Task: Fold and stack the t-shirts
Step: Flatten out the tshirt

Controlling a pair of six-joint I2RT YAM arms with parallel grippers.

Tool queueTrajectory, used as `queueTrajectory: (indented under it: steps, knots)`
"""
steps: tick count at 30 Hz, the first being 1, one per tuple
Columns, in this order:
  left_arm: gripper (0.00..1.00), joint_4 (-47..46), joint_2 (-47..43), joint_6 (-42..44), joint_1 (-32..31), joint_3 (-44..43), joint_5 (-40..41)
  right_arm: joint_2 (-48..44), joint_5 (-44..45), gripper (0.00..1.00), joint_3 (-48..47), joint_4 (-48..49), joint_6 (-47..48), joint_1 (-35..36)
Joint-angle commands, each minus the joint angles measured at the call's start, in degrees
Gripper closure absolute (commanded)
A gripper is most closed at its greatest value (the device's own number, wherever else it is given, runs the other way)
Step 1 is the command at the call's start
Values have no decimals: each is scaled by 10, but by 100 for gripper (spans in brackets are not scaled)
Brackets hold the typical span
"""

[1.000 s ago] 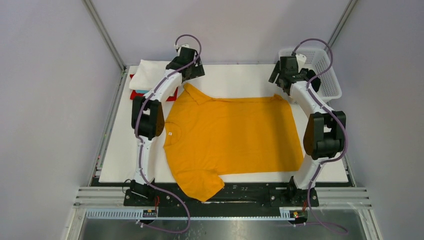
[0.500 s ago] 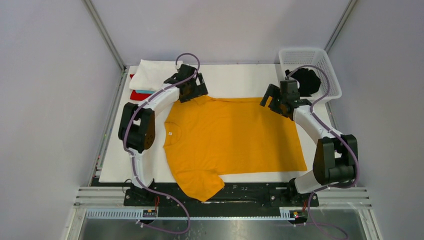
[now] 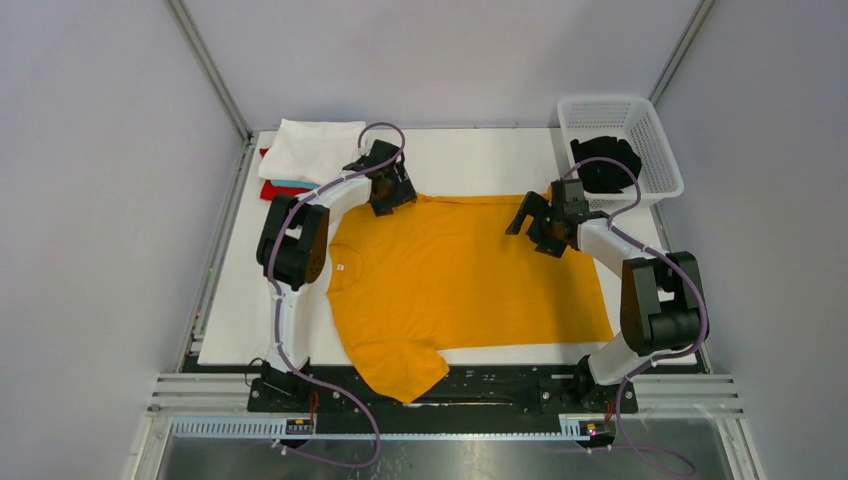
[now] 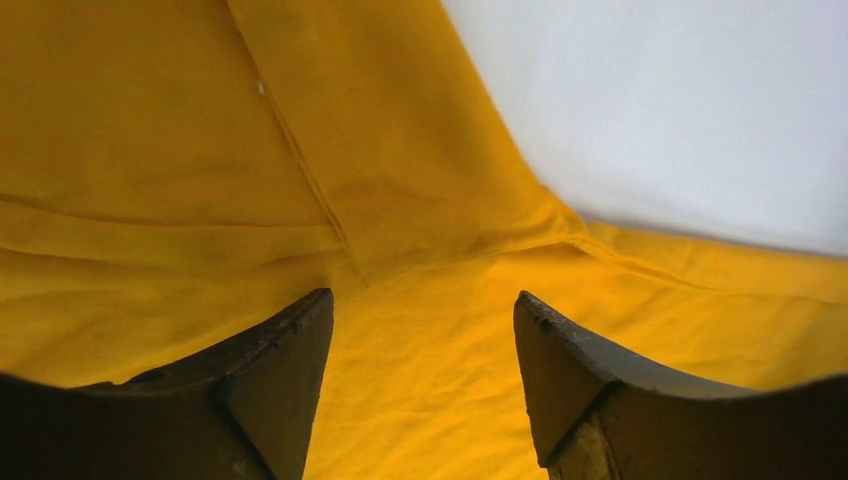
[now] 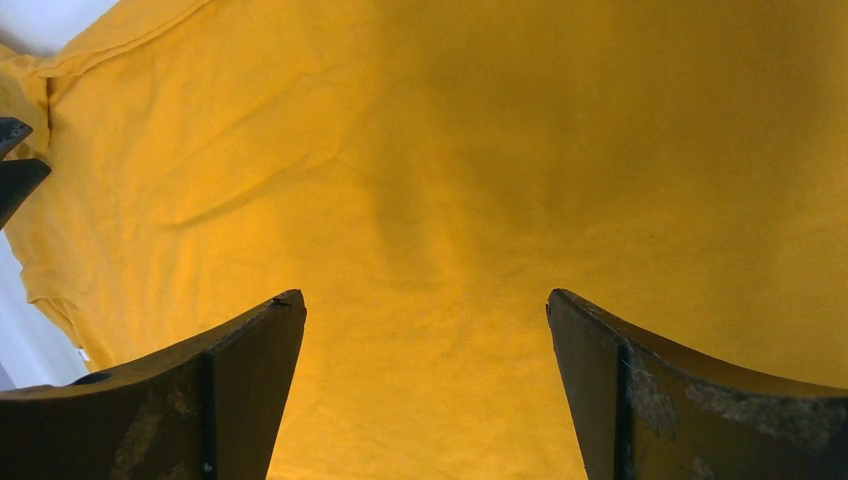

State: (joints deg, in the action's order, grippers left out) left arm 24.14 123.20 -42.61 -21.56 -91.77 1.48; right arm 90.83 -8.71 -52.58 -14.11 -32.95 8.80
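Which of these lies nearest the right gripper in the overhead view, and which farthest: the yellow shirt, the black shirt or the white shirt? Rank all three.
1. Yellow shirt: spread flat in the middle, directly under the right gripper.
2. Black shirt: in the basket, far right corner.
3. White shirt: folded, far left corner.

plain grey walls [image 3: 450, 60] surround a white table [image 3: 470, 160].

Spread t-shirt [image 3: 470, 275] on table [image 3: 480, 160], folded stack [image 3: 315, 150] behind-left, basket [image 3: 603, 112] behind-right (a shirt [image 3: 605, 165] inside).
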Motion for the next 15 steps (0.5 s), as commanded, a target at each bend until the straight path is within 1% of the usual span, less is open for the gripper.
queueTrajectory:
  steps: [1,4,11,15]
  knots:
    - [36,-10,10,-15,1,-33,4,1,-1,0,-13,16,-4,3]
    - [43,-11,18,-18,2,-44,5,3,2,1,-14,14,-4,3]
    - [53,-10,51,-22,2,-87,5,6,12,0,-17,5,-2,3]
    - [64,-9,60,-25,2,-110,8,6,16,1,-17,3,-1,3]
